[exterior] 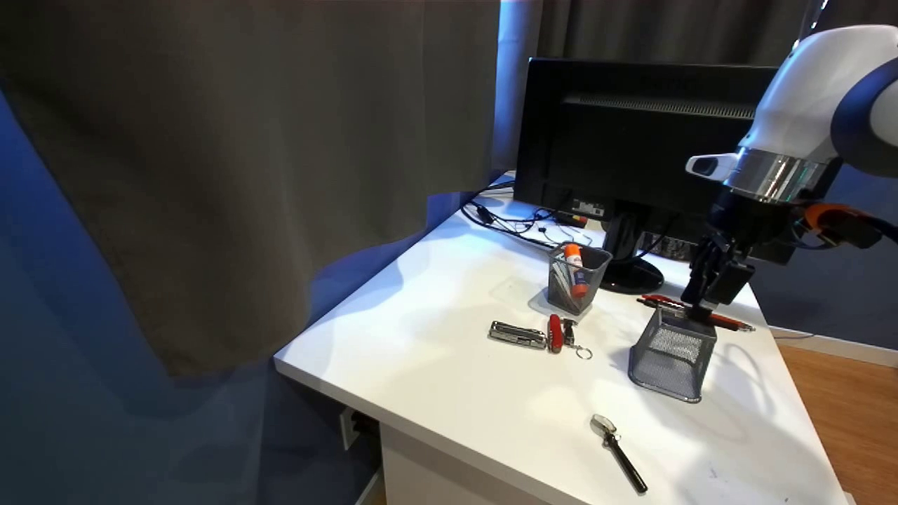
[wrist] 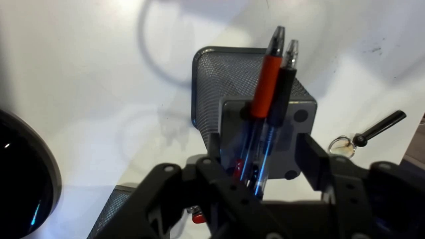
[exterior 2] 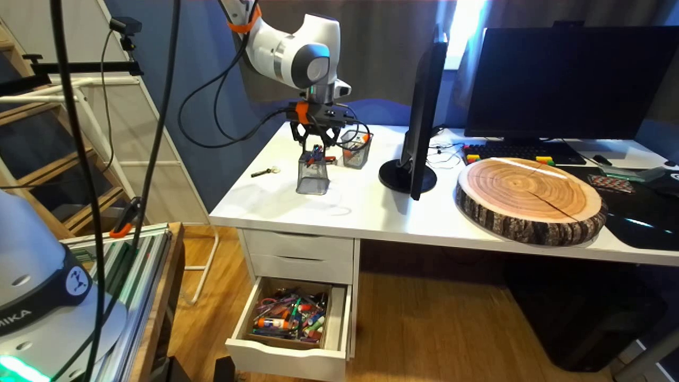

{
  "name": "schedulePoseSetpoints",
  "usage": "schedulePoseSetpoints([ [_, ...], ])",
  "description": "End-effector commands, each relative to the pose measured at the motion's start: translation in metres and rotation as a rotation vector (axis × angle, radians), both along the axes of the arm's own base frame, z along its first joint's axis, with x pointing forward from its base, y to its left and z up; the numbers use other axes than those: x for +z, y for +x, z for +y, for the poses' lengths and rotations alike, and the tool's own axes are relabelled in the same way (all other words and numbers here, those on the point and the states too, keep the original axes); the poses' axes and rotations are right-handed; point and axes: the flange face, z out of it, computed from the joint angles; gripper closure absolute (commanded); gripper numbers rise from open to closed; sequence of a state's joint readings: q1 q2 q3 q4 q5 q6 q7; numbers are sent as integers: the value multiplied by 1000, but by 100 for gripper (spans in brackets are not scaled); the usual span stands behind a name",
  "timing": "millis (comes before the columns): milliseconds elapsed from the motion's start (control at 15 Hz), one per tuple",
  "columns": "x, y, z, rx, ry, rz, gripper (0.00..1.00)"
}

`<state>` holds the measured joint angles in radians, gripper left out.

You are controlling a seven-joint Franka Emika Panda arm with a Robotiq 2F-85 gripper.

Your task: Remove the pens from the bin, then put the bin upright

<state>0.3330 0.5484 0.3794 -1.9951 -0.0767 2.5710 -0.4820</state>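
Hovering with jaws well apart, the black two-fingered pincer (wrist: 258,144) is straddling slim red-orange and black pens (wrist: 264,99), their clear tips pointing between twelve and one o'clock in the wrist view. They are lying across the upturned base of the dark grey wire-mesh bin (wrist: 232,127), which is standing rim-down on the white tabletop (wrist: 83,73). At the bin's three o'clock, a black-handled tool (wrist: 382,127) is lying.

LIGHT: worktop (exterior: 435,337) bright, soft-edged shadows | GLARE: window (exterior 2: 466,32) blown out, blue-white; wrist view hotspot toward top left, bluish glints on pens (wrist: 260,106) | DIM: curtain (exterior: 266,175); wall (exterior: 91,372) blue-cast | FOCUS: both exterior views slightly soft
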Motion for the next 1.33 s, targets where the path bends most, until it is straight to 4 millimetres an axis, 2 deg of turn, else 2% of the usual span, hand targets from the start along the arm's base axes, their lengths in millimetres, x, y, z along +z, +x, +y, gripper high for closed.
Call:
schedulePoseSetpoints([
  [0, -4, 8, 5, 27, 15, -13, 66],
  [333, -6, 14, 4, 31, 21, -16, 100],
  [733, -5, 16, 5, 40, 29, -16, 97],
  [1267, 16, 20, -4, 35, 13, -40, 97],
])
